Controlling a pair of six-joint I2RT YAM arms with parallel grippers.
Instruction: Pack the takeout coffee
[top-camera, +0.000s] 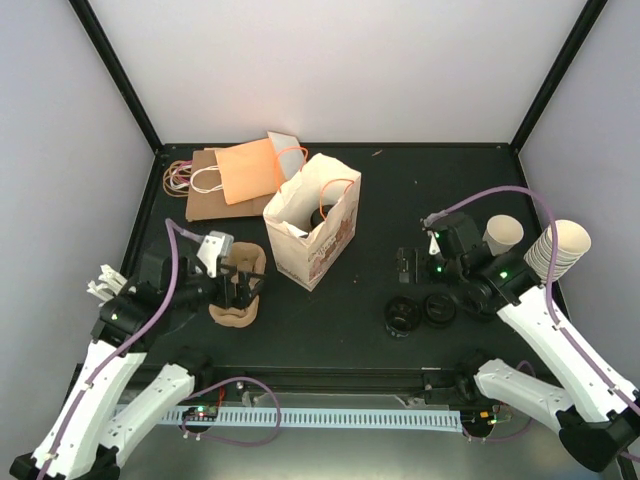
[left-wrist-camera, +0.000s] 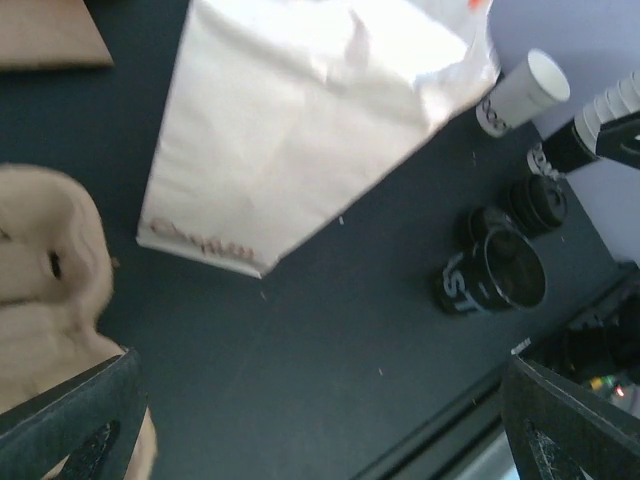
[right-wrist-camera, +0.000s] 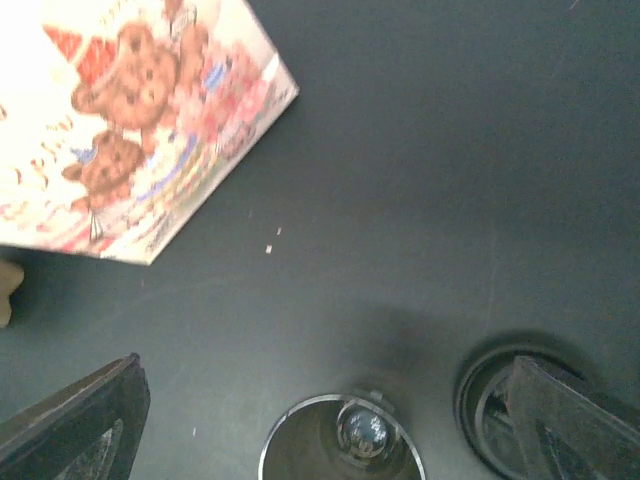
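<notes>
While both arms reach out from the near edge of the dark table (top-camera: 400, 185), each has its jaws spread fully apart and holds nothing. Nearest on the left, the left gripper (top-camera: 238, 284) hangs over a tan moulded-pulp cup carrier (top-camera: 234, 308); whether a finger touches the carrier cannot be told. On the right, an open dark see-through cup (top-camera: 403, 316) and a black lid (top-camera: 438, 307) stand side by side on the tabletop. The right gripper (top-camera: 407, 265) is poised just beyond them over bare table.

Between the two grippers, closer to the left one, a white paper bag (top-camera: 312, 240) with a teddy-bear print and an orange cord handle stands upright with its mouth open.

The takeout coffee, a small cream-tan tapered paper cup (top-camera: 503, 235) with dark print on its side, stands mouth up at the right of the table. It is beyond the right wrist, well apart from the bag, and just beside a tall stack of nested cream cups (top-camera: 560, 248).

Farthest back on the left, a flat orange paper bag (top-camera: 250, 170) lies on a flat brown paper bag (top-camera: 208, 198).
</notes>
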